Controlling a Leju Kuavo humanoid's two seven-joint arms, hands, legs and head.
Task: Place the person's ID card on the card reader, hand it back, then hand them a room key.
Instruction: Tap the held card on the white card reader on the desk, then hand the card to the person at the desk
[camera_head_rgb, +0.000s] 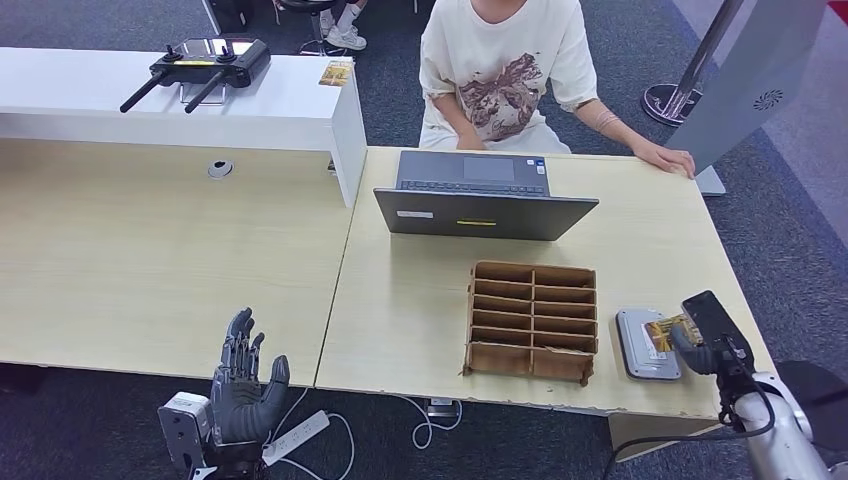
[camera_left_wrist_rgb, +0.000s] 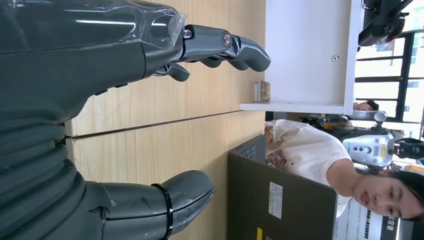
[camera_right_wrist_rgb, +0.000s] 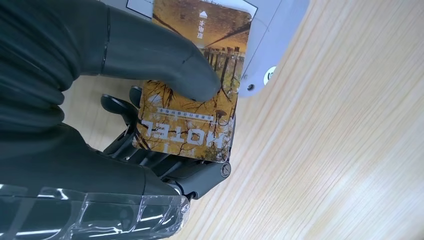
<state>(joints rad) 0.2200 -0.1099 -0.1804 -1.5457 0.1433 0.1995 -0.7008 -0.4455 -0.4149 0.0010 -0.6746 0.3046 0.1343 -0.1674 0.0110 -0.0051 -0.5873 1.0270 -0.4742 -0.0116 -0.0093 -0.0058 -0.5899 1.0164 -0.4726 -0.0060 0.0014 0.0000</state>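
Seen from the head view: two pale wood-grain desks side by side, with a white raised counter (camera_head_rgb: 180, 100) at the far left carrying one black remote controller (camera_head_rgb: 205, 62) with two antennas and one small card (camera_head_rgb: 336, 72). On the right desk (camera_head_rgb: 640, 250), one open grey laptop (camera_head_rgb: 485, 200), its lid back toward the robot. Nearer, one brown cardboard organiser (camera_head_rgb: 531, 320), boxy, split into two columns of shallow slots. Just right of it, one flat grey card reader (camera_head_rgb: 645, 343) with rounded corners. Seated behind the laptop, one person in a cream printed T-shirt (camera_head_rgb: 505, 70), one hand (camera_head_rgb: 668, 157) flat on the far right desk edge.

At the right desk edge, the right hand (camera_head_rgb: 700, 345) grasping the ID card (camera_head_rgb: 664, 331), with the card's far end over the reader. Small and hard to read there. Made plain in the right wrist view: a glossy card (camera_right_wrist_rgb: 195, 95) printed with yellow autumn trees and the word HOTEL, pinned by the thick grey thumb on top and dark fingers (camera_right_wrist_rgb: 120, 107) beneath, its far end overlapping the reader's pale plastic body (camera_right_wrist_rgb: 272, 40); whether card and reader touch cannot be told.

Below the left desk's near edge, the left hand (camera_head_rgb: 243, 385) released, fingers up and apart, holding nothing. Confirmed in the left wrist view: matte grey thumb and fingers (camera_left_wrist_rgb: 225, 47) spread.
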